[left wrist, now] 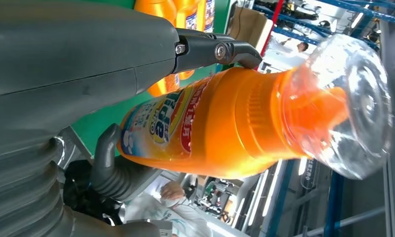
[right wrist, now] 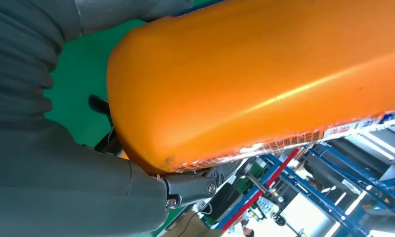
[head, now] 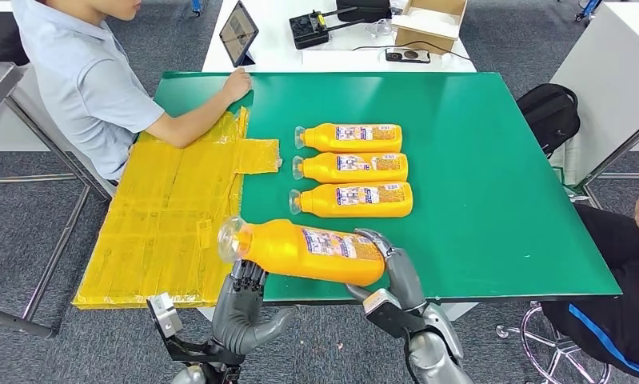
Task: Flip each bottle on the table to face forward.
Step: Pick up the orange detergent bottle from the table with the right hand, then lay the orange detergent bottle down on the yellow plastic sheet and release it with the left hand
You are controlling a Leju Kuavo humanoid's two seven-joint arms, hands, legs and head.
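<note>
1. Held aloft on its side between both hands at the near edge of the green table (head: 500, 160): an orange bottle (head: 312, 250), clear cap (head: 231, 238) pointing past the left hand, label turned up.
2. Left hand (head: 248, 282) under the neck end of the held bottle, fingers open and straight; in the left wrist view, a dark finger (left wrist: 220, 50) over the shoulder and part of the grey right hand against the base.
3. Right hand (head: 392, 264) wrapped around the base end of the held bottle, fingers closed over its rounded bottom; in the right wrist view, the orange base (right wrist: 244, 79) pressed close against the hand's grey cover.
4. Just beyond the hands, flat on the table: three more orange bottles in a row, one behind another, the nearest (head: 354, 200), the middle (head: 353, 167) and the farthest (head: 350, 138), all with labels up and caps pointing the same way as the held bottle's.
5. Off to the left hand's side: a yellow taped sheet (head: 164, 224) covering that end of the table and overhanging the near edge.
6. Seated beyond that sheet: a person in a grey shirt (head: 84, 80), one hand resting on the table's far corner.
7. Off to the right hand's side, past the table edge: part of another person (head: 620, 280) in dark clothing.
</note>
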